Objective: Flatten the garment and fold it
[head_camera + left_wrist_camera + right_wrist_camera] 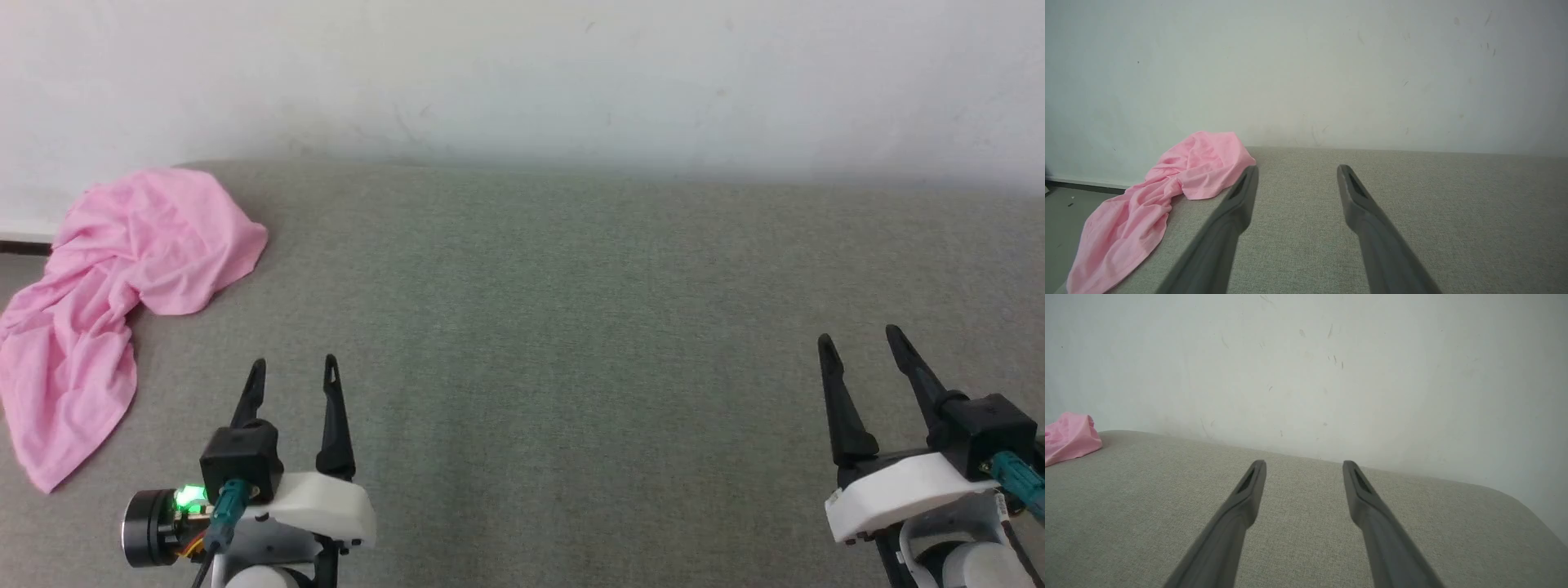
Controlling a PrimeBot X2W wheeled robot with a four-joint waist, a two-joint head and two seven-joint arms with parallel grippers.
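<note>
Both your grippers stand open and empty: the left gripper (295, 363) at the near left, the right gripper (859, 336) at the near right, over the grey padded surface (571, 310). The garment (122, 269) lies crumpled at the far left, well apart from the right gripper, and it seems to droop over the surface's left edge. That is your risk — tug it leftward and the thin cloth may slide to the floor. Grab a bunched fold and you'd likely lift several layers, so it won't spread flat. No label or openings can be made out in the heap, and the head view's edge cuts off its left side.
</note>
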